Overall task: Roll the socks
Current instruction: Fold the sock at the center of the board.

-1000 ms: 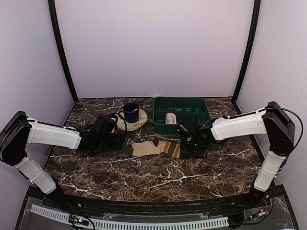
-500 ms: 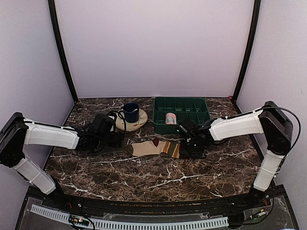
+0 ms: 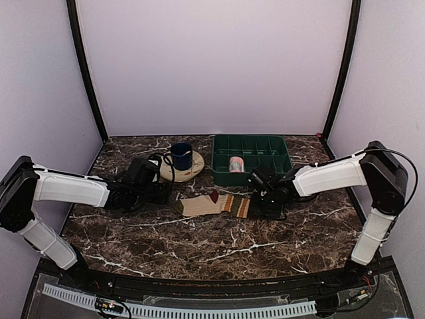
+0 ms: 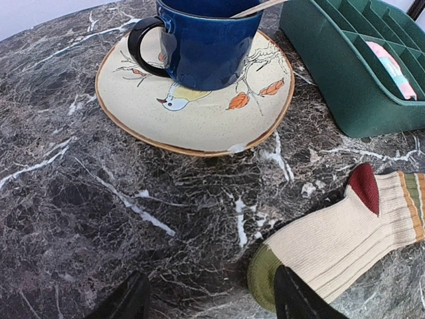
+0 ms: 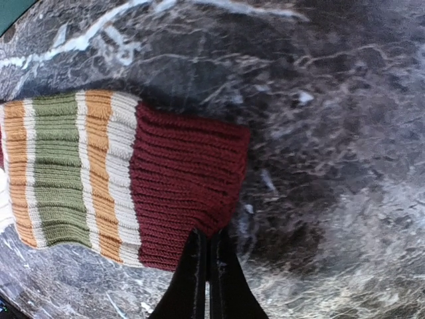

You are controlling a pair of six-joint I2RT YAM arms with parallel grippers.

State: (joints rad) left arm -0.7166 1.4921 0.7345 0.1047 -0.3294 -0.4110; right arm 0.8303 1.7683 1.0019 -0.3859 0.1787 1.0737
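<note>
The right hand (image 5: 208, 238) has shut since a second ago. Its fingers are now pressed together at the maroon cuff edge of the striped sock (image 3: 211, 205); whether they catch fabric I cannot tell. On the marble counter (image 3: 199, 246), a green tray (image 3: 219, 163) sits just beyond that hand. The striped sock lies flat between both hands, its green toe beside the spread left hand (image 4: 211, 292). The rolled pink sock (image 3: 235, 163) rests in the tray.

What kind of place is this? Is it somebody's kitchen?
Likely a robot test booth, not a home: a left arm and right arm at a marble-look table, with plain walls on three sides.
</note>
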